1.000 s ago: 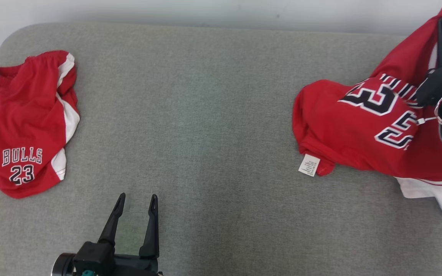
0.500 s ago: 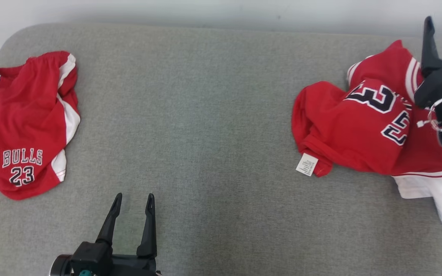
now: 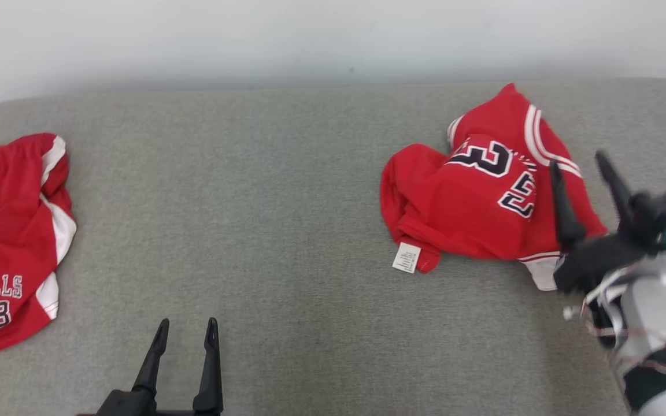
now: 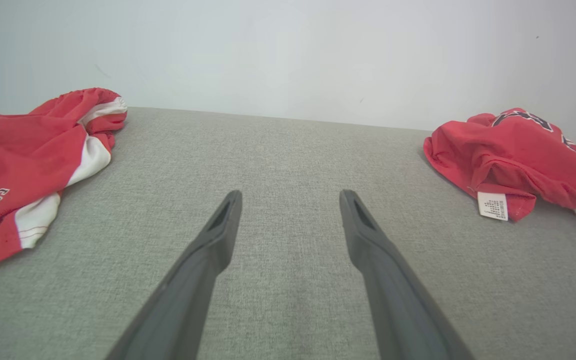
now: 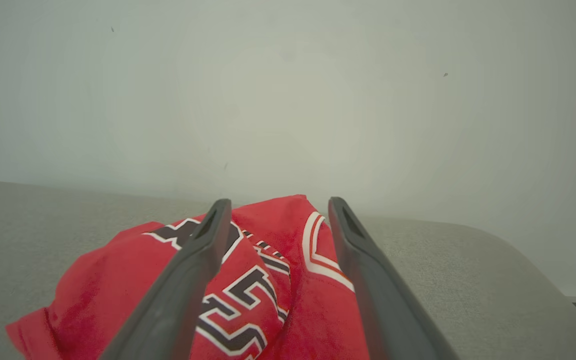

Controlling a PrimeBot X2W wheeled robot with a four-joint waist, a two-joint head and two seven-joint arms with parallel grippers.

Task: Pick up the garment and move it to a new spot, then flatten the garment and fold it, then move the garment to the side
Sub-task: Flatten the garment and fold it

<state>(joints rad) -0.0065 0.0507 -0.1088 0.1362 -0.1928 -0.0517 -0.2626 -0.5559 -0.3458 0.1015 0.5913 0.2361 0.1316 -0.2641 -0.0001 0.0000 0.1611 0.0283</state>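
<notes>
Red jersey [image 3: 448,208]: crumpled in a heap on the right part of the grey surface [image 3: 287,190], a dark 23 showing, white care tag [image 3: 407,257] sticking out at its near-left corner.
Right jaws: spread wide with nothing gripped. They hang over the jersey's right edge, pointing toward the wall [image 3: 310,40]. In the right wrist view the cloth lies below and between the two fingers. Whether a tip touches the fabric I cannot tell.
Left jaws: wide apart and empty, low over bare surface at the near edge, well apart from the jersey.
Red shorts [image 3: 3,242]: far left, lying loose, well apart from both jaws.
</notes>
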